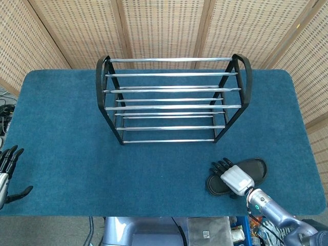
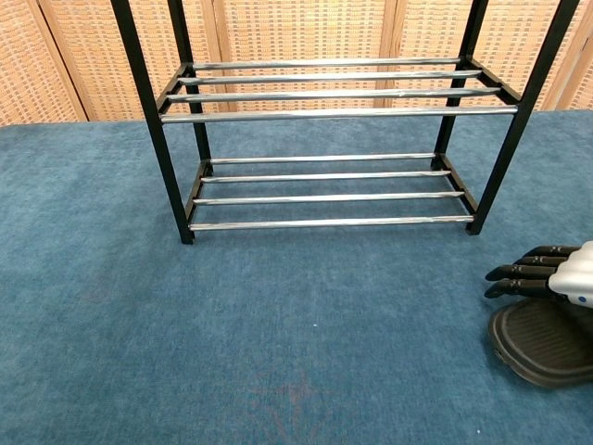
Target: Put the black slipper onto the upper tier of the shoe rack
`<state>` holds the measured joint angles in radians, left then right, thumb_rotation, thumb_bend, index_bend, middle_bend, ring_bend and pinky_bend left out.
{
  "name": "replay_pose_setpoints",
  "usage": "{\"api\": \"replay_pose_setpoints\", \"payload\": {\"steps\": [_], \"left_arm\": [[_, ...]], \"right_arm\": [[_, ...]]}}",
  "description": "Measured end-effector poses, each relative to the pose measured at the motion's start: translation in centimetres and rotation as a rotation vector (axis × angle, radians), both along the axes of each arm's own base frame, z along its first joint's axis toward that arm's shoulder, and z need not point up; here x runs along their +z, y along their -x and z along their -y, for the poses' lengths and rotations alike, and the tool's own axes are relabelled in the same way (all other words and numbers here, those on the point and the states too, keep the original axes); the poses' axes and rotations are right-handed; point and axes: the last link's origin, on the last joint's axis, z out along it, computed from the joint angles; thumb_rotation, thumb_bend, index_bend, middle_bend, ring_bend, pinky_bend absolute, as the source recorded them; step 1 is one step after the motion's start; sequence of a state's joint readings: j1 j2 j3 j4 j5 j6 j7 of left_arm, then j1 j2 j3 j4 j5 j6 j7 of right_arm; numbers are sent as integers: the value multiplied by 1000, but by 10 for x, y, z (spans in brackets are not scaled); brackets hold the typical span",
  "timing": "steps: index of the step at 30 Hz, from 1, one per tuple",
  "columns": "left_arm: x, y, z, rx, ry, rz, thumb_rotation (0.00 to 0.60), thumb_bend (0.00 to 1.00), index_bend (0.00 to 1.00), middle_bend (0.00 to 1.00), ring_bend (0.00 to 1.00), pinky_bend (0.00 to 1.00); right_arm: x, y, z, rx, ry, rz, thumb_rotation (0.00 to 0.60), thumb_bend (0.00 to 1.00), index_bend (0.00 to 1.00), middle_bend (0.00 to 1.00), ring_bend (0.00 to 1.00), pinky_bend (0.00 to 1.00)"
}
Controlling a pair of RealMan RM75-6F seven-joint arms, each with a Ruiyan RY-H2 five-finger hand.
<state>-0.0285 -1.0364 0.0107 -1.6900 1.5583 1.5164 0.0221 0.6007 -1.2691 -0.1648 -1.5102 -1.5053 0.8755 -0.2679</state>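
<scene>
The black slipper (image 1: 254, 169) (image 2: 542, 338) lies flat on the blue carpet near the table's front right, in front of the shoe rack (image 1: 172, 97) (image 2: 334, 139). My right hand (image 1: 230, 177) (image 2: 547, 273) hovers just over the slipper's left end, palm down, fingers stretched out toward the left and holding nothing. I cannot tell whether it touches the slipper. The rack stands at the middle back with all three chrome-bar tiers bare. My left hand (image 1: 7, 171) hovers at the far left front edge, fingers apart and empty.
Blue carpet (image 1: 61, 128) covers the whole table. Woven bamboo screens (image 1: 164, 25) stand behind it. The rack's black side frames (image 1: 104, 87) rise above the middle tier at both ends.
</scene>
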Motion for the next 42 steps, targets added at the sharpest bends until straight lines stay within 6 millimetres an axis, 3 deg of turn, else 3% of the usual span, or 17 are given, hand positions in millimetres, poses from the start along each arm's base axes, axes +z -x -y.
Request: {"api": "replay_pose_setpoints", "payload": {"steps": [3,6,10,13,24,34,42], "left_arm": [[-1,0,-1,2,5,-4,600,200,0,0,0,0],[-2,0,-1,3,7,-6,600,200,0,0,0,0],[-2,0,-1,5,6,-5,600,200,0,0,0,0],[-2,0,-1,5,4,-4,600,199,0,0,0,0],[-1,0,-1,5,6,0,600,200,0,0,0,0],[-1,1,-2,9,7,1,600,200,0,0,0,0],[-1,2,-4,19,7,-1,600,200,0,0,0,0]], "right_arm": [[-1,-2,1,18,4,12,600,0,13,94,18,58],[-4,-4,3,38,-1,15,600,55,139,259,135,171],[-9,-9,8,46,-15,12,600,261,364,434,280,289],[-10,-11,7,56,-21,10,600,372,422,490,325,311],[5,-25,-7,204,-13,57,600,477,434,496,331,311],[49,-57,-37,564,-26,48,600,505,435,497,331,328],[74,-82,-35,774,2,-28,600,517,440,501,333,340]]}}
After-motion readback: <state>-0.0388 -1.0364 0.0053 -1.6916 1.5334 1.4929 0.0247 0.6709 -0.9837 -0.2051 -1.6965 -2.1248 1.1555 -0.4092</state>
